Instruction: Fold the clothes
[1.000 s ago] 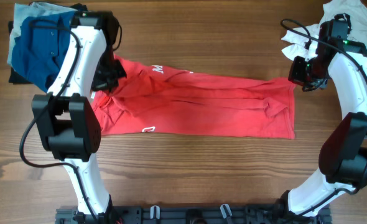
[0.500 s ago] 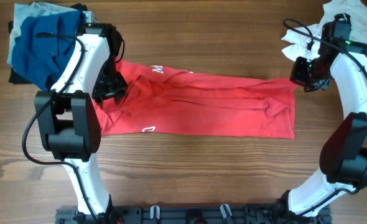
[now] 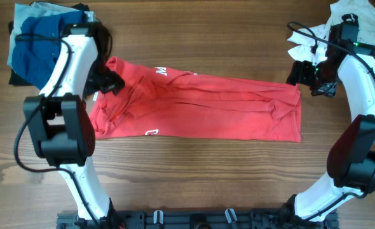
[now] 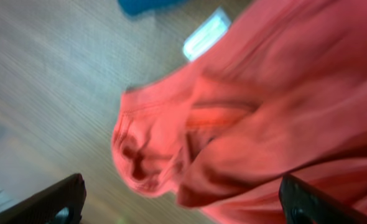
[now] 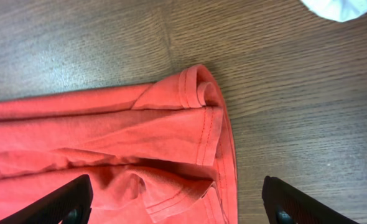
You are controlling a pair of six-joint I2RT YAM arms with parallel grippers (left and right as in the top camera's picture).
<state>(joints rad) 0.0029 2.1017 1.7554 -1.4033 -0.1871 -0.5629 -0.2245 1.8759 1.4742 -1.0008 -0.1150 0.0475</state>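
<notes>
Loosely spread red T-shirt (image 3: 200, 111), left gripper (image 3: 110, 82) and right gripper (image 3: 300, 74) over its ends, jaws apart.

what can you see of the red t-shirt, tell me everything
The red t-shirt lies on the wooden table, folded into a long band running left to right. The fabric looks soft and creased, with bits of white lettering near its left end. That end is bunched up; the right end shows a stitched hem with a curled corner. The left claw and right claw stand open over the two ends, neither gripping it.
</notes>
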